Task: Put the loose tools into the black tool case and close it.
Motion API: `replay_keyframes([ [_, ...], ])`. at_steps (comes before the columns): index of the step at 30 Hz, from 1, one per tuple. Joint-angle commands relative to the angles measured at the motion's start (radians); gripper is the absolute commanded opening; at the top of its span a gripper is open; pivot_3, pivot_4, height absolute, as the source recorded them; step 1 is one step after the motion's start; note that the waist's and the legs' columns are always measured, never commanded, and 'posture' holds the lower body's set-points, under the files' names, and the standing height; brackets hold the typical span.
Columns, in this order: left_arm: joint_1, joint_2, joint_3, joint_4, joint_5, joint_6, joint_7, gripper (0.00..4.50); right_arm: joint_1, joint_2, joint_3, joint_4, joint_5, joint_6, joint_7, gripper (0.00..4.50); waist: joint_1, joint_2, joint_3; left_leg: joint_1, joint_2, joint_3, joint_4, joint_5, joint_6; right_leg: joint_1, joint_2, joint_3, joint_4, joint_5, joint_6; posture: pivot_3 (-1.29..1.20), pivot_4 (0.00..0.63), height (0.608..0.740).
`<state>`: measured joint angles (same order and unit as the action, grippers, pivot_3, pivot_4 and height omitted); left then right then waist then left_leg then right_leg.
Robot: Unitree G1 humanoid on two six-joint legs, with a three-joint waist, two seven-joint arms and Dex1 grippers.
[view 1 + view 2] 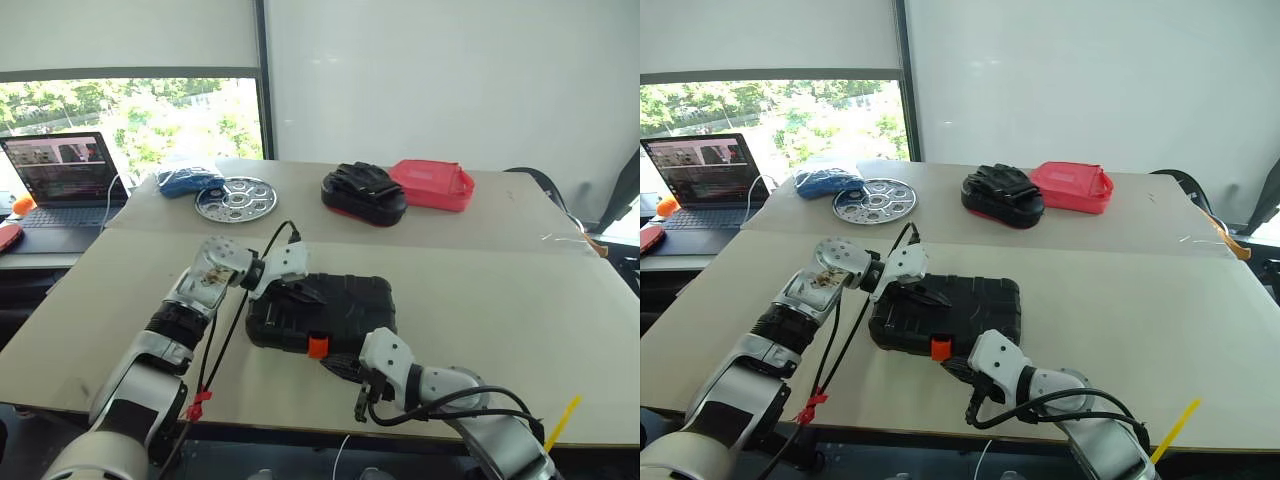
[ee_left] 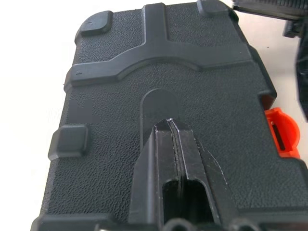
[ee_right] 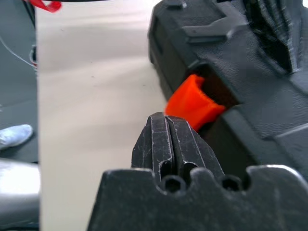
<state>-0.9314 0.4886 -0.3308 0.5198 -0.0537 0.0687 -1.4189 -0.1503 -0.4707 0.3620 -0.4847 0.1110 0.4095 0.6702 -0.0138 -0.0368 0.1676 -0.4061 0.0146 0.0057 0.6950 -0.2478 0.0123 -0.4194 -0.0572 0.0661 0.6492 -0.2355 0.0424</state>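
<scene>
Flat black textured plastic tool case (image 1: pixel 322 313) lid-down at table centre, small orange latch (image 1: pixel 318 346) at 6 o'clock edge. Left gripper (image 2: pixel 171 126) fingers pressed together over lid at 9 o'clock side. Right gripper (image 3: pixel 169 126) fingers together, tips just beside latch.

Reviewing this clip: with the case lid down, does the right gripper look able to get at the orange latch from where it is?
Probably yes. The right gripper, shut, sits just short of the orange latch on the black tool case; nothing lies between them. The left gripper, also shut, rests on the lid, away from the latch.
</scene>
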Motion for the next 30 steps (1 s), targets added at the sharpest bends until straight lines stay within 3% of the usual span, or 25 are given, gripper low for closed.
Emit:
replay_keyframes([
  [1,0.023,0.000,-0.028,-0.026,0.026,0.017,-0.013,0.00,-0.025,0.024,0.019,0.021,-0.037,-0.021,-0.022,0.05,-0.001,0.000,0.000,0.000,0.000,0.000,0.000,0.000,0.000,0.000,0.000,0.000,0.000,0.000,0.000,0.00,0.150,0.740],
  [15,0.036,-0.005,-0.024,-0.052,0.026,0.037,-0.009,0.00,-0.090,0.069,0.039,0.091,-0.132,-0.020,-0.070,0.05,-0.002,0.000,0.000,0.001,0.000,0.000,0.000,0.000,0.000,0.000,0.000,0.000,0.001,0.000,0.000,0.00,0.150,0.740],
  [30,0.036,-0.010,-0.036,-0.028,0.040,0.026,-0.011,0.00,-0.064,0.086,0.049,0.077,-0.200,-0.006,-0.110,0.05,-0.002,0.000,0.000,0.001,0.000,0.000,0.000,0.001,0.000,0.001,0.000,0.000,0.001,0.001,0.000,0.00,0.150,0.740],
])
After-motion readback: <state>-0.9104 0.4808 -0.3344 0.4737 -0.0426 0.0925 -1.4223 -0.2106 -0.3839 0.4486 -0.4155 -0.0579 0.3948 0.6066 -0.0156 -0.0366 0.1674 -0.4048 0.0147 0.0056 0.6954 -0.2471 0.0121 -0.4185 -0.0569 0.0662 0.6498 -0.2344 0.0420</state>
